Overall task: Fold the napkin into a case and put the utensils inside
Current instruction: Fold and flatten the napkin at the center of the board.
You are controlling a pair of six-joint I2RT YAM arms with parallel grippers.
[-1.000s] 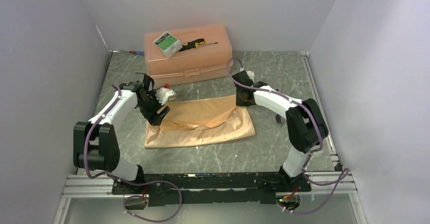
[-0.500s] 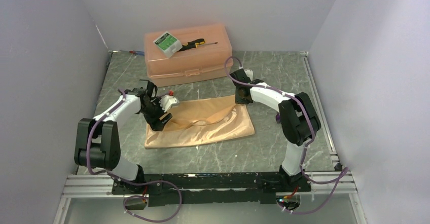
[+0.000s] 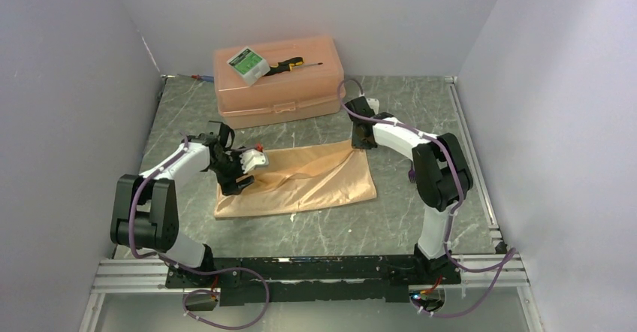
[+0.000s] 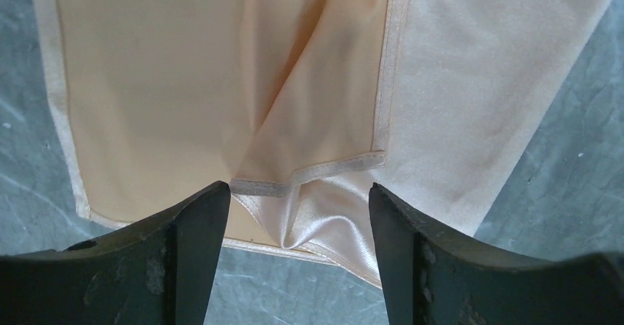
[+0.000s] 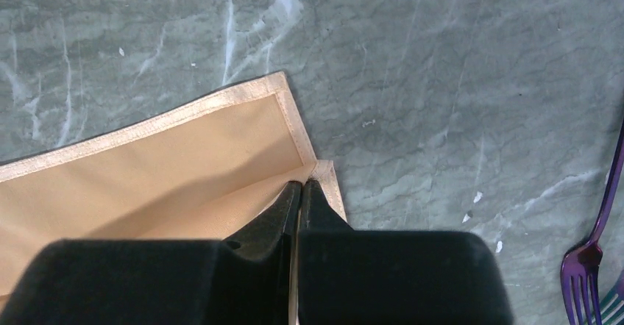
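The peach-orange napkin (image 3: 300, 185) lies partly folded on the green marble table, with a top layer creased diagonally. My left gripper (image 3: 238, 183) is open at the napkin's left end. In the left wrist view its jaws (image 4: 298, 190) stand on either side of a bunched, shiny corner of the napkin (image 4: 184, 68) without closing on it. My right gripper (image 3: 360, 143) is shut on the far right corner of the napkin (image 5: 169, 163), as the right wrist view (image 5: 300, 184) shows. A purple fork (image 5: 589, 262) lies to the right, mostly hidden under the right arm in the top view (image 3: 411, 174).
A rigid peach plastic box (image 3: 300, 92) stands at the back of the table. On its lid lie a green-and-white packet (image 3: 248, 63) and a black-and-yellow screwdriver (image 3: 294, 64). Grey walls close in the left, back and right sides.
My right gripper has drawn the napkin's far right corner back and outward, and the bulging fold has flattened into taut creases. My left gripper has shifted slightly right over the left end.
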